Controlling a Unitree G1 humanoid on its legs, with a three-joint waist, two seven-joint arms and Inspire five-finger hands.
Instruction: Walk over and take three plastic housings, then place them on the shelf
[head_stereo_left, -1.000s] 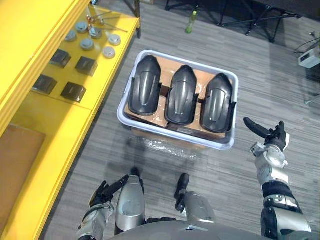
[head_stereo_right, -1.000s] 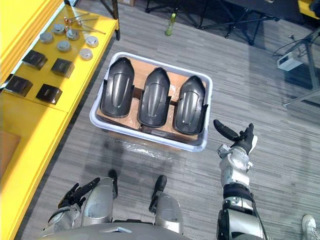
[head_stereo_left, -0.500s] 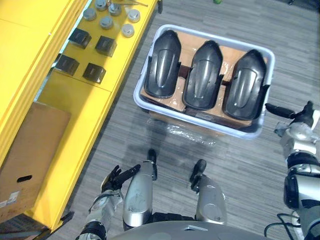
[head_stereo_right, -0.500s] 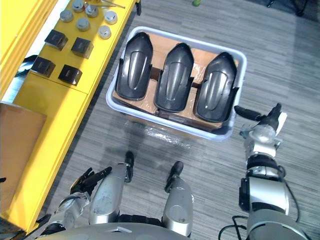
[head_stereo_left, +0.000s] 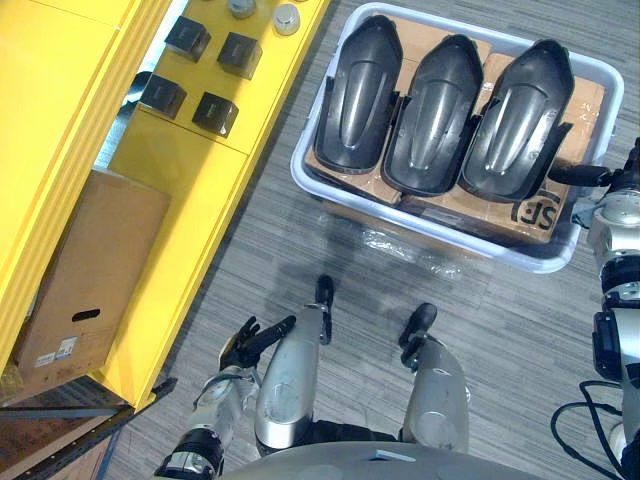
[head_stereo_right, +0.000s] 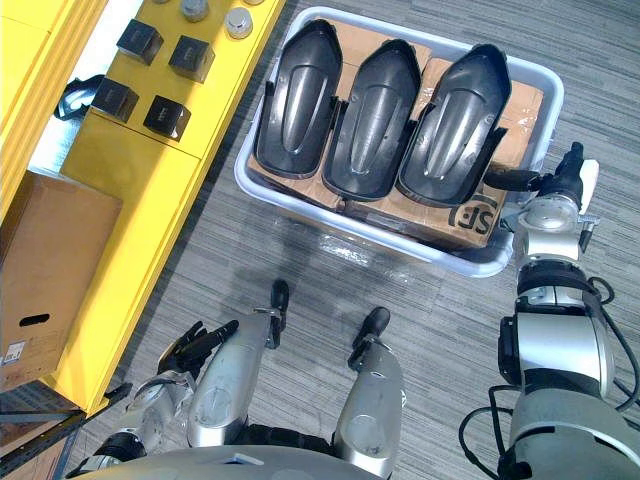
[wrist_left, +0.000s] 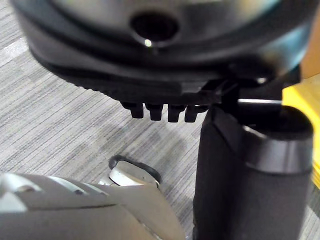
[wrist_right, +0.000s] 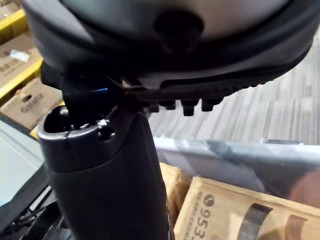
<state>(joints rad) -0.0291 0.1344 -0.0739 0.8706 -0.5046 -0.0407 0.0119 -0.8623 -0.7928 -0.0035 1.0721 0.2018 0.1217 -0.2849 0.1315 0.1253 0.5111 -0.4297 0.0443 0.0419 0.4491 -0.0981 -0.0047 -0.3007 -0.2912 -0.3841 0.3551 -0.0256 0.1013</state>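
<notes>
Beside the bin (head_stereo_left: 490, 250) of three plastic housings (head_stereo_right: 370, 125), right robot hand (head_stereo_right: 553, 205), fingers (head_stereo_right: 573, 160) straight; left robot hand (head_stereo_right: 190, 350) likewise.

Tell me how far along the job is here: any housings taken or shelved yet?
Done: the robot stands at the pale plastic tub. In hand: nothing; the right hand is open at the tub's right rim, the left hand open low beside the yellow shelf. Left: all three dark plastic housings lie side by side in the tub on cardboard; each must be grasped and shelved.
</notes>
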